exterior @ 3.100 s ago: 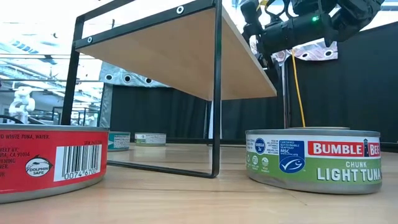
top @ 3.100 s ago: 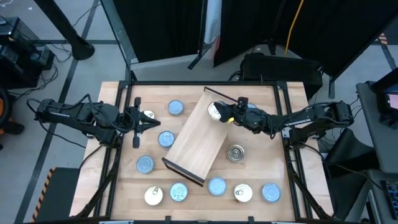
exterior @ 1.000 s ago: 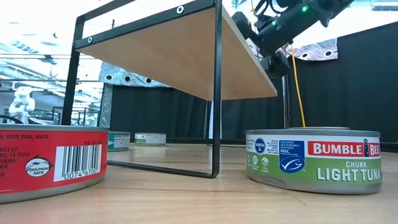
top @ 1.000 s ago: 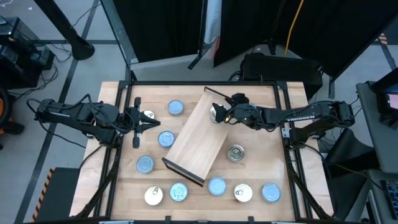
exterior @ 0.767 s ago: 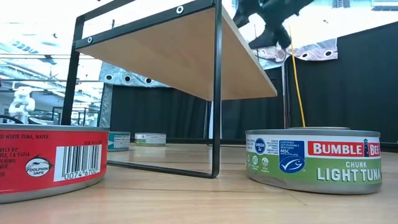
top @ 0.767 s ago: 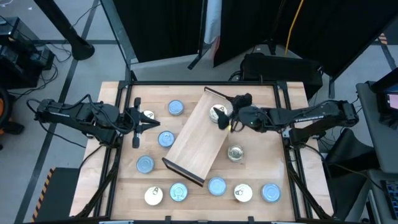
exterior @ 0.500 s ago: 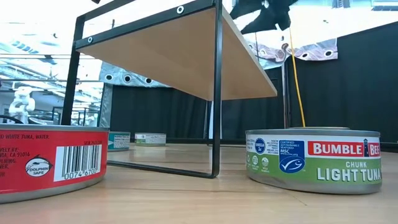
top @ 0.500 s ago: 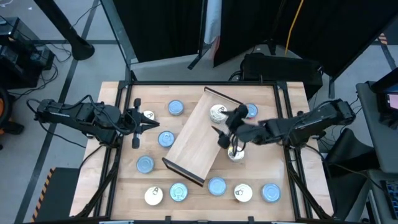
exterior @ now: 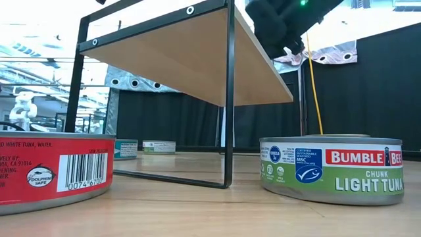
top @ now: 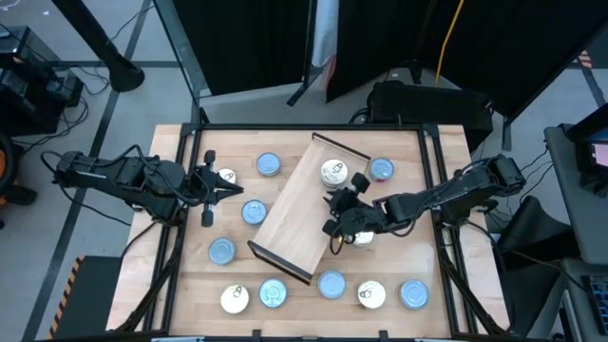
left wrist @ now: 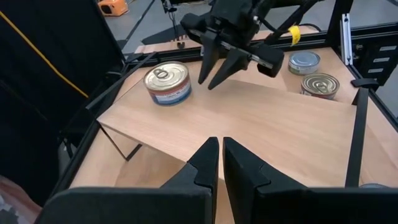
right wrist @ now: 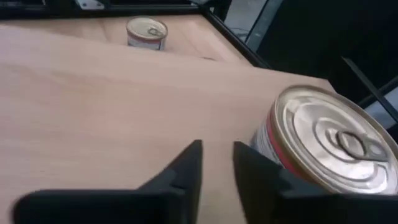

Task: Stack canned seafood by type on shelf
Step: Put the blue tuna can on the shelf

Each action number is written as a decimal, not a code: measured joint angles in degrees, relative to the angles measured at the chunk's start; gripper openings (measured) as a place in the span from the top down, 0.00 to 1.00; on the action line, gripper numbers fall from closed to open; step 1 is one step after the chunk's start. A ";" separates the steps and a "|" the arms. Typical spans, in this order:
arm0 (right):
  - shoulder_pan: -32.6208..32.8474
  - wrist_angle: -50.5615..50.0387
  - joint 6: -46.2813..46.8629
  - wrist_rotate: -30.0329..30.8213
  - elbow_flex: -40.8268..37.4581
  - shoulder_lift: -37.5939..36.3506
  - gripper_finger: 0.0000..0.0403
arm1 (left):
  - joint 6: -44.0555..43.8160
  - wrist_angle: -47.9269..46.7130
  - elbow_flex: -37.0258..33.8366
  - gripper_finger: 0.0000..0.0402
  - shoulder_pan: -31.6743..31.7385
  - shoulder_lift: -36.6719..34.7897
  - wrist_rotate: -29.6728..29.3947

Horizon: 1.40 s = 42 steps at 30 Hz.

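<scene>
The shelf (top: pixel 302 207) lies slanted mid-table, and one cream-topped tin (top: pixel 333 172) stands on its far end; it also shows as the tin (left wrist: pixel 166 83) in the left wrist view and the tin (right wrist: pixel 329 140) in the right wrist view. My right gripper (top: pixel 332 236) hovers nearly shut over the shelf's right edge, on the near side of that tin and touching nothing; a silver-topped tin (top: pixel 362 237) lies partly hidden under it. My left gripper (top: pixel 218 182) waits shut at the table's left, beside a cream tin (top: pixel 227 177), its fingers (left wrist: pixel 211 163) empty.
Blue-topped tins lie on the table left of the shelf (top: pixel 269 164) (top: pixel 253 212) (top: pixel 221 251). A row of blue and cream tins runs along the near edge (top: pixel 273 293) (top: pixel 370 294) (top: pixel 414 294). Another tin (top: pixel 381 169) sits right of the shelf's far end. The low view shows two near tins (exterior: pixel 332 168).
My right gripper has let go of the cream-topped tin, which stays standing on the shelf's far end. The gripper has drawn back from it and swung toward the table's near edge along the shelf's right side. The left arm has kept still.
</scene>
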 joint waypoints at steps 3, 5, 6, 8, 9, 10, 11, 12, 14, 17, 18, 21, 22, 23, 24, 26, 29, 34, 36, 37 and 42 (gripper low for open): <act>-0.72 -1.33 0.50 0.32 0.00 -0.02 0.93 | -0.10 0.04 0.00 0.93 0.00 0.00 0.00; -1.18 -2.14 0.52 0.29 0.00 -0.01 0.97 | -0.11 0.04 0.00 0.93 0.00 0.00 0.00; -1.49 -2.41 0.52 0.28 0.00 -0.02 0.99 | -0.11 0.04 0.00 0.93 -0.02 0.00 0.00; -1.98 -2.73 0.52 0.26 0.00 -0.02 0.99 | -0.11 0.03 0.00 0.93 0.00 0.00 0.00; -2.30 -2.77 0.50 0.21 0.00 0.00 0.99 | -0.11 0.04 0.00 0.93 -0.01 0.00 0.00; -2.56 -2.75 0.40 0.16 0.00 -0.02 0.98 | -0.11 0.04 0.00 0.93 -0.01 0.00 0.00; -2.83 -2.76 0.05 0.12 0.00 -0.02 0.98 | -0.10 0.04 0.00 0.93 -0.01 0.00 0.00; -3.08 -2.78 -0.29 0.12 0.00 -0.02 0.98 | -0.09 0.04 0.00 0.93 0.00 0.00 0.00; -3.70 -3.01 -0.63 -0.07 0.00 -0.02 0.98 | -0.09 0.04 0.00 0.93 -0.01 0.00 0.00; -4.08 -2.61 -1.66 -1.55 0.00 -0.48 0.99 | -0.09 0.03 0.00 0.93 -0.01 0.00 0.00; -3.88 -2.54 -1.88 -2.04 0.00 -1.08 0.99 | -0.07 0.02 0.00 0.93 -0.01 0.00 0.00; -2.23 -3.28 -1.29 -2.06 1.59 -3.41 0.99 | 0.02 0.01 -0.02 0.93 -0.01 0.02 -0.01; -1.52 -4.23 -1.04 -2.05 2.38 -4.31 0.99 | 0.10 -0.07 -0.02 0.93 0.00 0.02 0.00; -0.75 -5.75 -0.54 -2.00 3.50 -5.13 0.99 | 0.09 -0.11 -0.02 0.93 -0.02 0.01 -0.02; 0.12 -7.54 0.14 -1.93 4.85 -5.88 0.99 | 0.09 -0.15 -0.02 0.93 0.00 0.01 -0.02; 1.73 -13.65 2.31 -1.35 7.22 -6.83 0.99 | 0.11 -0.37 -0.02 0.93 0.00 0.02 -0.04; 3.45 -22.01 6.98 0.74 8.79 -6.95 0.99 | 0.11 -0.35 -0.02 0.93 0.00 0.02 -0.07; 2.86 -25.49 9.95 1.40 7.60 -4.86 0.99 | 0.08 -0.13 -0.04 0.93 0.00 0.02 -0.07; 2.11 -25.19 9.88 1.26 7.31 -3.48 0.99 | 0.07 0.20 -0.04 0.93 0.00 0.02 -0.09; 1.74 -25.12 9.83 1.25 7.19 -2.89 0.99 | 0.07 0.18 -0.04 0.93 0.00 0.02 -0.09; -0.40 -25.11 9.55 1.15 6.97 -0.52 0.99 | 0.09 0.19 -0.04 0.93 0.00 0.02 -0.12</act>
